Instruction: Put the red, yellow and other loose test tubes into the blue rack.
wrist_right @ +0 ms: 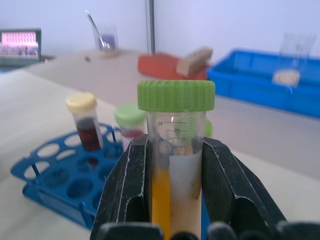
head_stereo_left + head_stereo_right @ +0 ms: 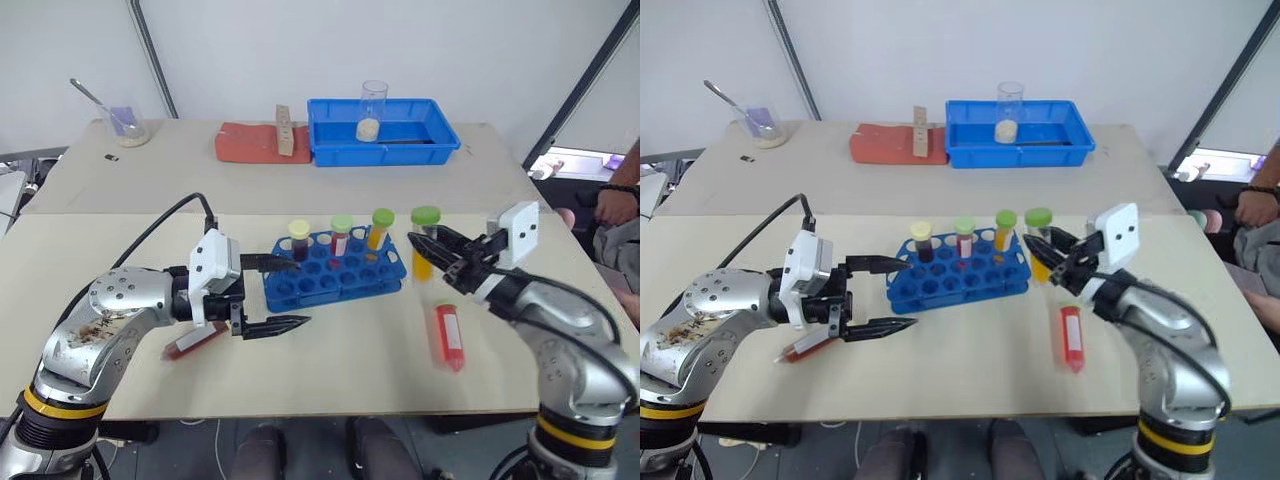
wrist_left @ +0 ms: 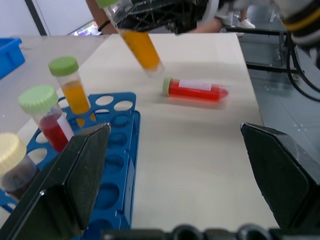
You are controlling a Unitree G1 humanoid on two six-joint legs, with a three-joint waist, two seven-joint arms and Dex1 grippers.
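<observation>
Yellow test tube [image 2: 424, 243], green cap, is clamped upright in the right gripper [image 2: 437, 252], held just right of the blue rack [image 2: 335, 275] and clear of the table [image 2: 330, 370]; lower end sticks out below fingers [image 1: 131, 192]. Rack holds 3 tubes: dark w/ cream cap [image 2: 299, 240], red w/ green cap [image 2: 341, 234], orange w/ green cap [image 2: 380, 227]. 1 red tube [image 2: 449, 337] lies loose on table, right of rack. Another red tube [image 2: 196, 339] lies partly hidden under left arm. Left gripper [image 2: 278, 296] hangs empty, jaws spread wide, just left of rack.
</observation>
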